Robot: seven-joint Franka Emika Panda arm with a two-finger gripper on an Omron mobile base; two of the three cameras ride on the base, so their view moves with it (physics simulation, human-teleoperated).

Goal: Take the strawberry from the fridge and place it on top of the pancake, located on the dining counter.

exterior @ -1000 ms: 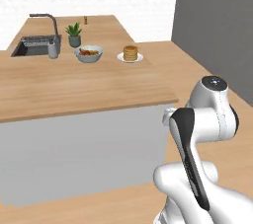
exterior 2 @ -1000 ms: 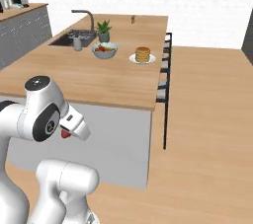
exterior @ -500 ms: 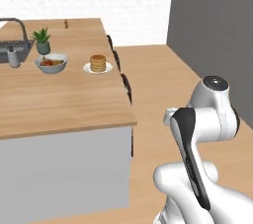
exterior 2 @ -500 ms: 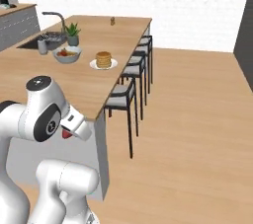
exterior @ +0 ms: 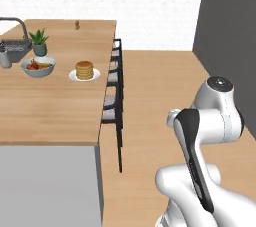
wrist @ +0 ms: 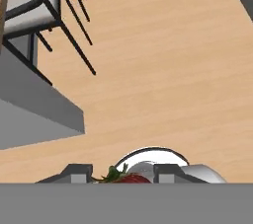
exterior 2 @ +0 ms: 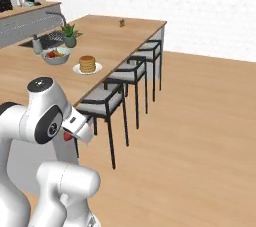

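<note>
Right now I'm on the transit leg, so largest first: the bench, the big light-wood slab with grey sides, sits ahead and to my left, with stools tucked along its right-hand long edge. I judge the base must come round them before the arm can reach over the top. On the bench the pancake stands as a short stack on its white plate, close to the right-hand edge, just beside the fruit bowl, with the plant behind and the sink further left. That free top face is my target.

The arm is folded in tight against the body, I take it to keep the load steady while driving. My gripper points down at the floor, its jaws narrow and pinched on the strawberry; red flesh and green leaves peek out between the tips.
</note>
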